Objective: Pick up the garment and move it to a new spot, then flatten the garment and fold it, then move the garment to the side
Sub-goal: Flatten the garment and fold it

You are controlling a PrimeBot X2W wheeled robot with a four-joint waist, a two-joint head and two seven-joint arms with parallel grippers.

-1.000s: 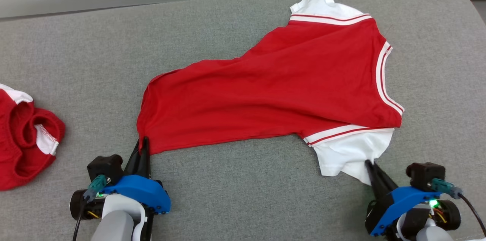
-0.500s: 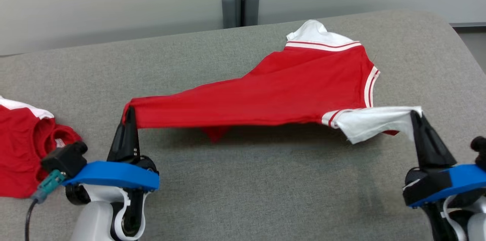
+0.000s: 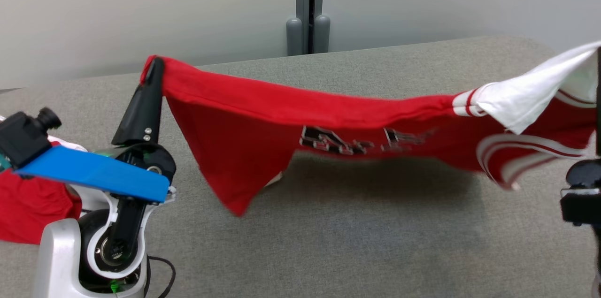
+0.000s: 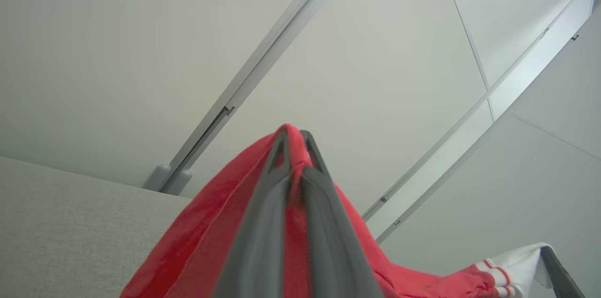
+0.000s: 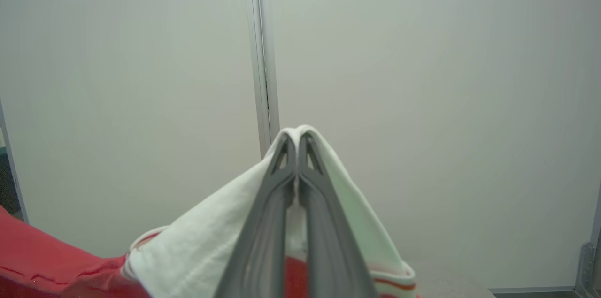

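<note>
Two tools raised above the grey fabric-covered counter point(image 3: 375, 241), both pinched shut on one red jersey point(image 3: 328, 110). Left tool point(image 3: 155, 69) at 9 o'clock in the head view, dark fingers point(image 4: 265, 223) pressed together on a red hem corner, with red cloth wrapped over the tips in the left wrist view. Right tool point(image 5: 296, 141) at 3 o'clock, clamped tight on the white sleeve point(image 3: 526, 96), with white cloth draped down either side of it in the right wrist view.

Hangs stretched from 9 to 3 o'clock between the two grips, top edge clear of the counter and sagging a little in the middle. Droops to a loose red point at about 7 o'clock, near the counter; contact there impossible to tell. Shows blurred black-and-white lettering point(image 3: 328, 141) near the centre and red-and-white striped trim point(image 3: 512, 157) toward 4 o'clock. Throws a soft shadow on the counter underneath.

Second red garment point(image 3: 23, 209) lying on the counter at 8 o'clock. Pale wall panels point(image 3: 141, 7) and a grey post point(image 3: 307, 7) at 12 o'clock.
</note>
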